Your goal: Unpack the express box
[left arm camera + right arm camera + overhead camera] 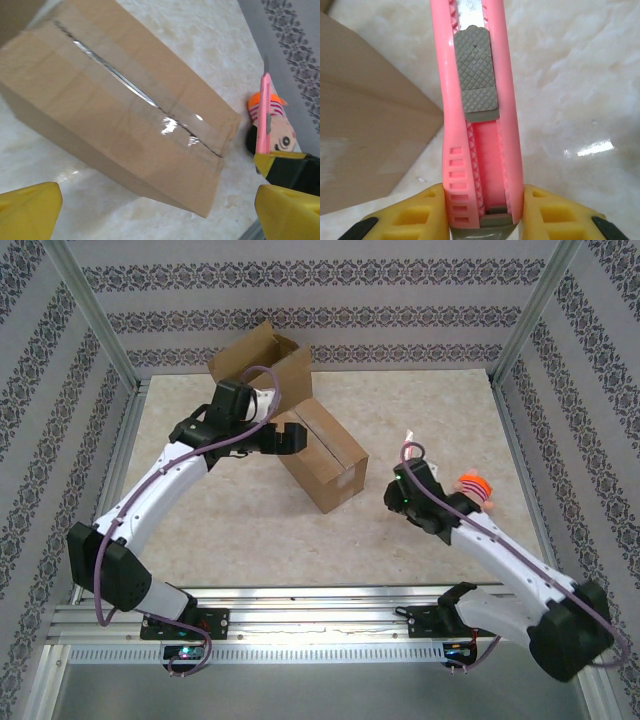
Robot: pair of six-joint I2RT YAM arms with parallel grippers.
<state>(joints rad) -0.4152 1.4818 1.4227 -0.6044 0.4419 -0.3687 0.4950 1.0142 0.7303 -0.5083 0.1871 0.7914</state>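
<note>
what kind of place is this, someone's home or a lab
Probably a robot test cell, not a home: aluminium frame posts, wallpaper panels for walls, two arms bolted to a rail.

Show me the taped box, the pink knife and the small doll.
taped box (125,92): left wrist view, on the tape along its top.
pink knife (479,100): right wrist view, on its grey slider.
small doll (474,485): top external view, on its orange striped cap.

Beige marbled table (300,540) carries 2 cardboard boxes: taped box (325,455) centre, open box (262,360) far edge; small doll (477,487) right.
</note>
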